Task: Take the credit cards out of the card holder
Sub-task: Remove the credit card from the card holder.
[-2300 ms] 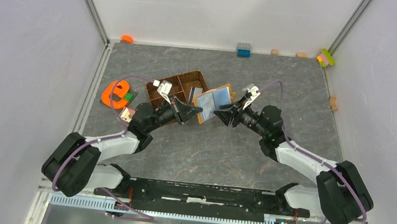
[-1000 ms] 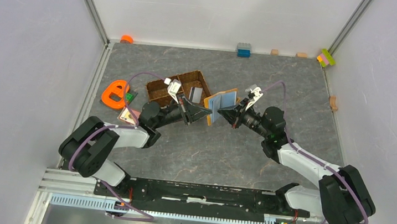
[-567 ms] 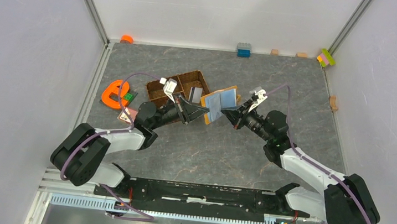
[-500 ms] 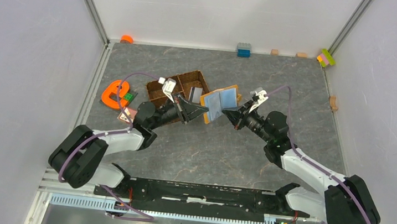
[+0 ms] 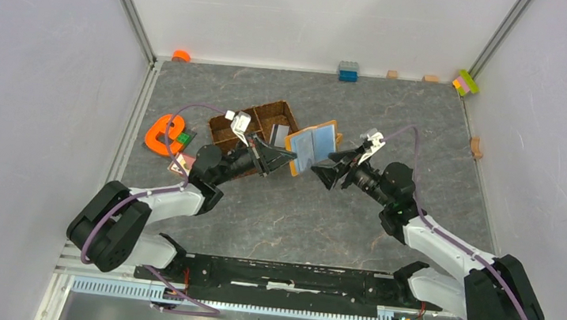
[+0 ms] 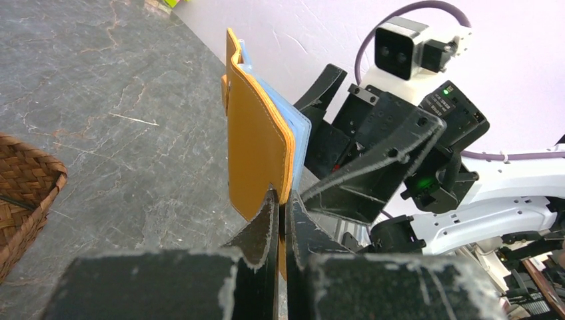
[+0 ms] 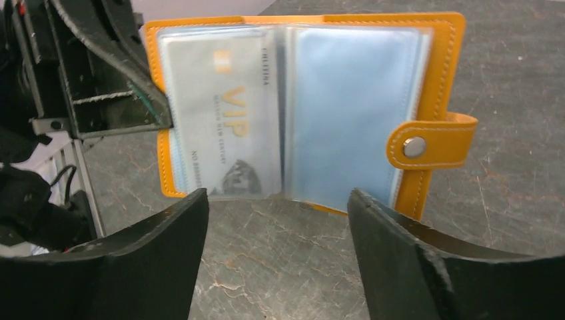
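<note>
The orange card holder hangs open above the table, its pale blue sleeves facing my right arm. My left gripper is shut on its lower left edge; in the left wrist view the fingertips pinch the orange cover. A grey-white credit card marked VIP sits in the left sleeve of the card holder. The snap tab sticks out on the right. My right gripper stands open just short of the holder's lower edge, with nothing between its fingers. In the top view the right gripper sits right of the holder.
A brown woven divided tray stands just left of the holder, with a flat grey piece in one compartment. An orange e-shaped toy lies further left. Toy bricks line the back wall and the right edge.
My right gripper has opened and drawn back a little from the holder's right side. My left gripper has kept its grip, and the holder shows about as much of its open face as before.
</note>
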